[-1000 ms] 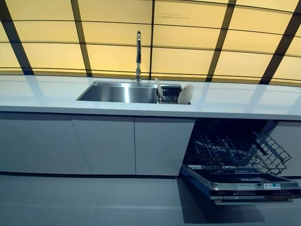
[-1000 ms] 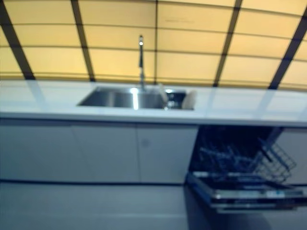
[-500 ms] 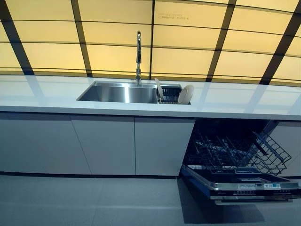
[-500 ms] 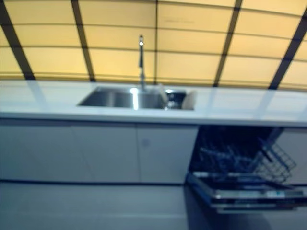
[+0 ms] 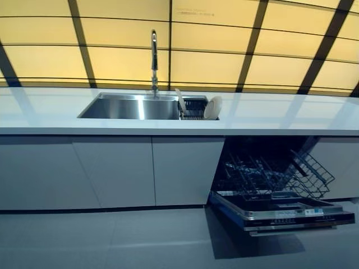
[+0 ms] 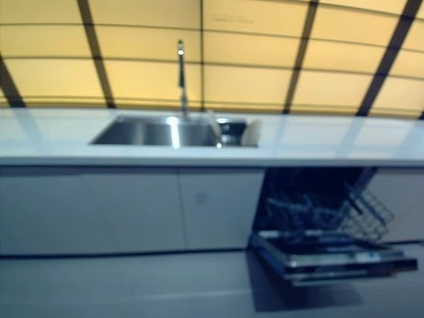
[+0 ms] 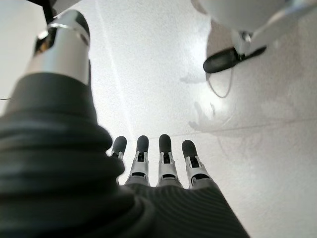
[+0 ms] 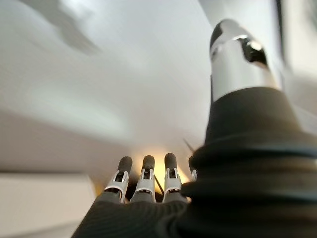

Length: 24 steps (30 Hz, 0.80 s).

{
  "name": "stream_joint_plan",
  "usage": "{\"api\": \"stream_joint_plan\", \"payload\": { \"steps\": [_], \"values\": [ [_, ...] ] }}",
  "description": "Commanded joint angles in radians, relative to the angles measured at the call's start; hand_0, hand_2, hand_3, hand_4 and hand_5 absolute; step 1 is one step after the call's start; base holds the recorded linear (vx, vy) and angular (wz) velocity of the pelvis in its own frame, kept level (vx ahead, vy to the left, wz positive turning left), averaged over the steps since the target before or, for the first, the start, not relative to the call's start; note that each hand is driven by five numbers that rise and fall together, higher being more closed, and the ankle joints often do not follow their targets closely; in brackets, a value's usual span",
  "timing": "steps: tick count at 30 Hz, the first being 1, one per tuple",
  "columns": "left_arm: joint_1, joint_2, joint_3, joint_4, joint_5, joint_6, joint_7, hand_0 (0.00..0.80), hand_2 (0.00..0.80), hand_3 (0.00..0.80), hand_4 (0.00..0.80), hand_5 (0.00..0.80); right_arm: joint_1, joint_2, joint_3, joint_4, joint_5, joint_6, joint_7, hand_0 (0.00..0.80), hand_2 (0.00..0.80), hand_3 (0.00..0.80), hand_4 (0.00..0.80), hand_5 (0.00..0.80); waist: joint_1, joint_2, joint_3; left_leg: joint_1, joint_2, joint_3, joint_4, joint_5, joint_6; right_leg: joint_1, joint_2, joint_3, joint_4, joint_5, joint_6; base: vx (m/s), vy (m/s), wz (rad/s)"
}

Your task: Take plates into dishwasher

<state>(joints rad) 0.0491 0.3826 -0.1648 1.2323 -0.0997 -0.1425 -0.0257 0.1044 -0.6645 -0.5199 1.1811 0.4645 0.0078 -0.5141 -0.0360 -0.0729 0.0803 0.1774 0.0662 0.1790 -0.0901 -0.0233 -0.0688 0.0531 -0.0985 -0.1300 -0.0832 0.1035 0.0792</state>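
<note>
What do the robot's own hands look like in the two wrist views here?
Both look alike. The left hand has a row of silver fingers with rounded dark tips, and a dark ribbed cover wraps its back and wrist; a silver thumb stands apart. The right hand shows the same silver, dark-tipped fingers, the same ribbed black cover and a shiny silver thumb.

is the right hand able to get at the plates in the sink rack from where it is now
Probably not yet. The plates stand in the rack at the sink's right end, far across the floor, and the right hand hangs open and empty, out of the head views. Nothing blocks the counter; the robot must walk closer.
</note>
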Motion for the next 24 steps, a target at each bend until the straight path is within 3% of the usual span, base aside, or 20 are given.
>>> {"api": "stream_joint_plan", "payload": {
  "steps": [1,5,8,11,18,24],
  "values": [
    [-0.052,-0.023,0.020,-0.014,-0.024,-0.017,0.017,0.000,0.000,0.000,0.000,0.000,-0.075,-0.058,0.000,-0.144,-0.005,-0.139,-0.133,0.000,0.000,0.000,0.000,0.000,0.004,-0.002,0.027,-0.046,-0.047,-0.014,0.005,0.005,0.062,0.015,-0.005,-0.008,0.076,-0.028,0.068,-0.015,0.081,-0.15],
    [-0.036,-0.013,0.012,-0.075,-0.040,0.013,0.025,0.000,0.000,0.000,0.000,0.000,-0.109,-0.140,-0.006,-0.460,-0.029,-0.174,-0.174,0.000,0.000,0.000,0.000,0.000,-0.001,-0.005,0.027,-0.059,-0.056,-0.012,0.006,0.004,0.070,-0.010,-0.018,0.007,0.092,-0.015,0.077,-0.010,0.078,-0.10],
    [-0.028,-0.010,0.011,-0.088,-0.050,0.021,0.026,0.000,0.000,0.000,0.000,0.000,-0.162,-0.172,0.002,-0.684,-0.043,-0.206,-0.127,0.000,0.000,0.000,0.000,0.000,-0.001,-0.002,0.022,-0.065,-0.064,-0.011,0.007,0.003,0.076,-0.028,-0.034,0.013,0.111,-0.004,0.089,0.018,0.077,-0.03],
    [-0.024,-0.019,0.019,-0.096,-0.045,0.038,0.024,0.000,0.000,0.000,0.000,0.000,-0.236,-0.170,0.073,-0.947,-0.124,-0.133,-0.124,0.000,0.000,0.000,0.000,0.000,0.004,0.007,0.015,-0.070,-0.074,-0.016,0.010,0.003,0.083,-0.046,-0.052,0.018,0.135,0.001,0.097,0.040,0.131,-0.10],
    [-0.026,-0.030,0.016,-0.087,-0.013,0.049,0.022,0.000,0.000,0.000,0.000,0.000,-0.405,-0.205,0.207,-1.019,-0.188,-0.146,-0.030,0.000,0.000,0.000,0.000,0.000,0.030,0.007,0.005,-0.072,-0.089,-0.040,0.018,-0.001,0.092,-0.060,-0.082,0.009,0.179,0.017,0.100,0.042,0.073,0.00],
    [-0.038,-0.018,-0.010,-0.079,0.011,0.056,0.020,0.000,0.000,0.000,0.000,0.000,-0.556,-0.215,0.305,-1.009,-0.064,-0.154,0.091,0.000,0.000,0.000,0.000,0.000,0.070,0.001,0.000,-0.073,-0.096,-0.069,0.025,0.000,0.091,-0.051,-0.111,-0.019,0.216,0.045,0.095,0.040,0.035,0.15]
  ]
}}
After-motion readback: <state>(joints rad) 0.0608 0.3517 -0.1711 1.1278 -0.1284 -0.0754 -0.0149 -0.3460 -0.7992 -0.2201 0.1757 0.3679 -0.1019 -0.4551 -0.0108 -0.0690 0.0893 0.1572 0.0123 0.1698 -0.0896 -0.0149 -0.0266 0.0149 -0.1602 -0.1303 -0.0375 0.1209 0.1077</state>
